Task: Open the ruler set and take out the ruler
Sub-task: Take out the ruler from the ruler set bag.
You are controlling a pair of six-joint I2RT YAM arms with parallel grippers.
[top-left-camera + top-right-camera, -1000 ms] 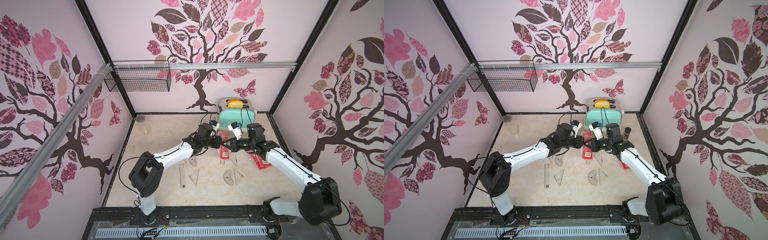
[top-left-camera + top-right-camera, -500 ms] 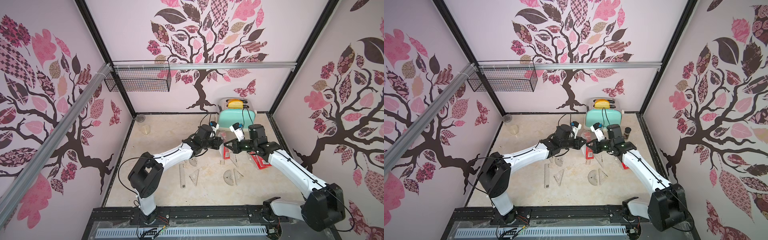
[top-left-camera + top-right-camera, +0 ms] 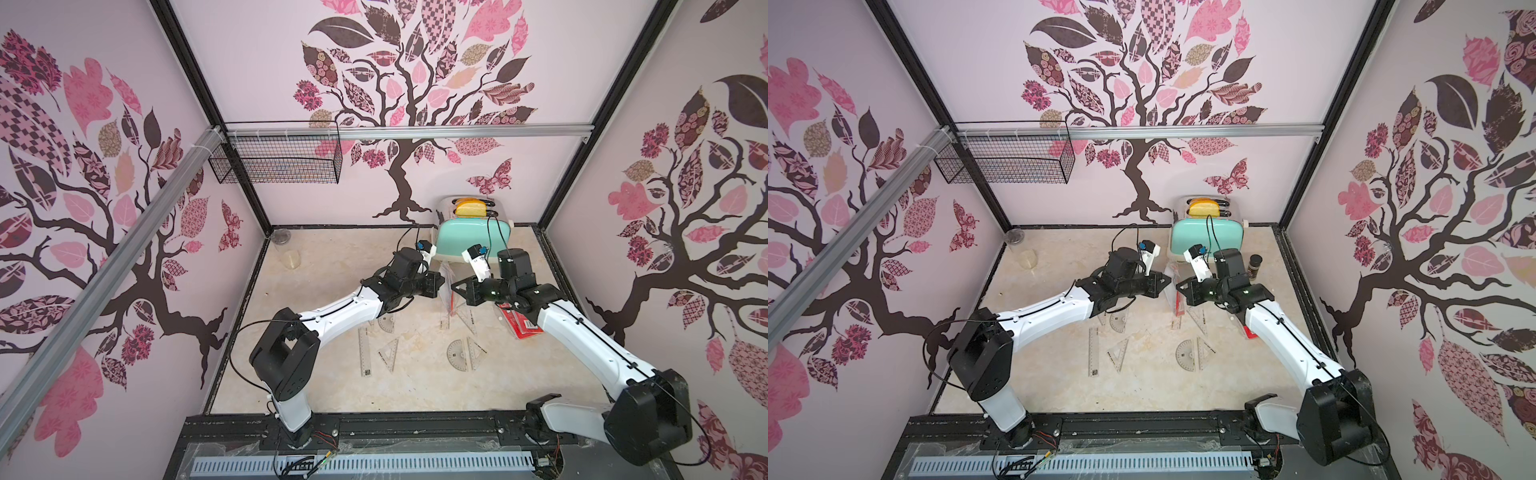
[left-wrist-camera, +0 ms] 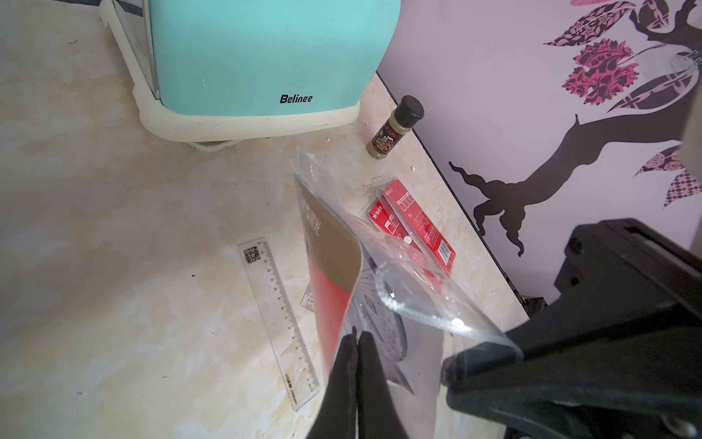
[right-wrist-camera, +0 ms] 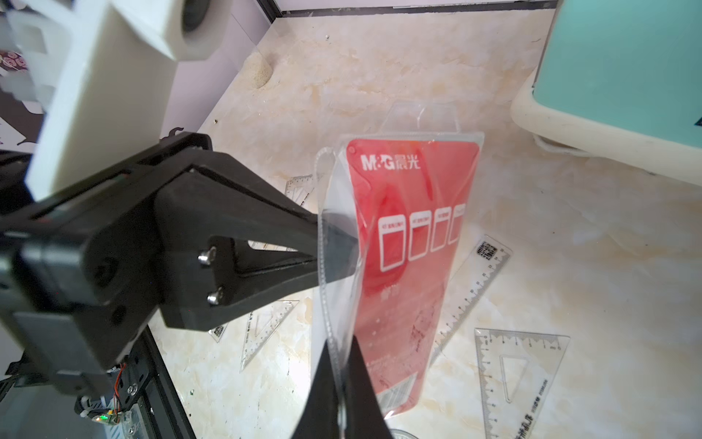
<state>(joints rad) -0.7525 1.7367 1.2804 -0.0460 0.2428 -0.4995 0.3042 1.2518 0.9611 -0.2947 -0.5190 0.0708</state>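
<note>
Left fingers (image 4: 343, 384) and right fingers (image 5: 362, 391) pinch the clear red-card plastic pouch (image 5: 418, 266), mid-frame.
Best to pull apart slowly, holding tight.

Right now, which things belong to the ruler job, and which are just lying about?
Job: clear plastic pouch with red card, pinched by left end effector and right end effector.
Lying about: mint-green toaster; small brown spice bottle; loose clear straight ruler; second red packet.

Ruler set (image 5: 414, 247) before toaster (image 3: 469, 241)
</note>
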